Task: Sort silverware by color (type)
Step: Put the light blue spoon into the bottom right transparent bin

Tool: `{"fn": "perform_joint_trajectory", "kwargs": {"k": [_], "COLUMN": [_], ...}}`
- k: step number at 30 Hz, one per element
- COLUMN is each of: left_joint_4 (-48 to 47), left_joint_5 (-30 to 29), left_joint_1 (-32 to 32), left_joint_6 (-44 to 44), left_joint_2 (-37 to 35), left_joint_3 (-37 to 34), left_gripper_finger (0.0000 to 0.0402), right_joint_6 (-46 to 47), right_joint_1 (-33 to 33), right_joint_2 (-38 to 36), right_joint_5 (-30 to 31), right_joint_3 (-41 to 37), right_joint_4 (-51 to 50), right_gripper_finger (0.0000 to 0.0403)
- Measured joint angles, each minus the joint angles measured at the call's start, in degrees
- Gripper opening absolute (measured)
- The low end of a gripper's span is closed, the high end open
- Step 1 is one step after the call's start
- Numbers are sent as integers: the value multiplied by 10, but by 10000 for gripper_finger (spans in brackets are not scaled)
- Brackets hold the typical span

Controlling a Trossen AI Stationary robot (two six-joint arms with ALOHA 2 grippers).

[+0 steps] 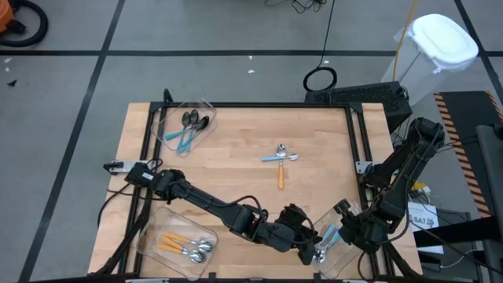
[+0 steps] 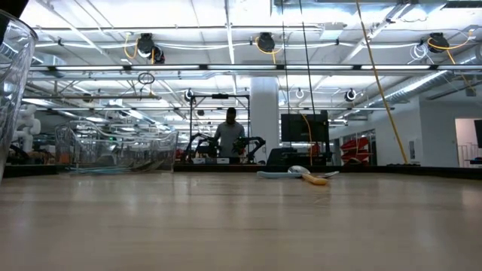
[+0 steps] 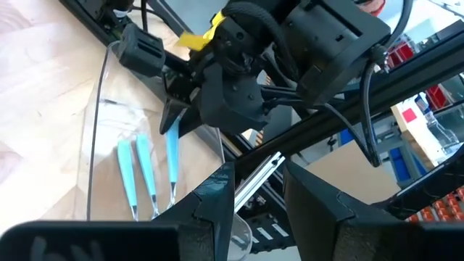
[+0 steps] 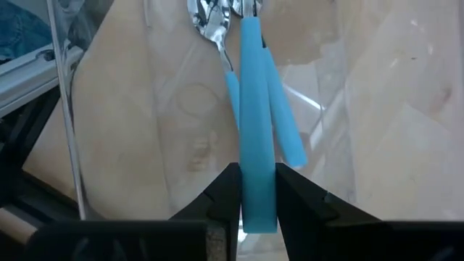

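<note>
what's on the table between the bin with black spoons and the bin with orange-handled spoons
Only the left arm crosses that stretch; otherwise bare wood, seen in the high view between black-spoon bin and orange-handled bin.

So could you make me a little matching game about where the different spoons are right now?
Things:
1. black-bowled spoons
2. pile of orange-handled spoons
3. loose orange-handled spoon
4. blue-handled spoon that is off the table

Places, as the high view shows them:
A. lying on the bare table, near its middle
B. in the upper-left bin
C. pinched in the right gripper, over the lower-right bin
D. in the lower-left bin

Pairs: 1-B, 2-D, 3-A, 4-C
</note>
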Motion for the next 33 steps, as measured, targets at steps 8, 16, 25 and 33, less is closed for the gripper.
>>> {"fn": "perform_joint_trajectory", "kwargs": {"k": [8, 16, 25, 33], "left_joint_4": [0, 0, -5, -5], "left_joint_5": [0, 0, 0, 0], "left_joint_1": [0, 0, 0, 0], "left_joint_6": [6, 6, 8, 17], "left_joint_2": [0, 0, 0, 0], "left_joint_3": [0, 0, 0, 0], "left_gripper_finger": [118, 118, 118, 118], "right_joint_6": [4, -1, -20, -31], "right_joint_1": [0, 0, 0, 0], "right_joint_2": [0, 0, 0, 8], "right_joint_5": [2, 1, 1, 0], "right_joint_3": [-34, -47, -48, -48], "right_joint_4": [39, 65, 76, 83], "right_gripper_finger": [65, 66, 67, 68]}}
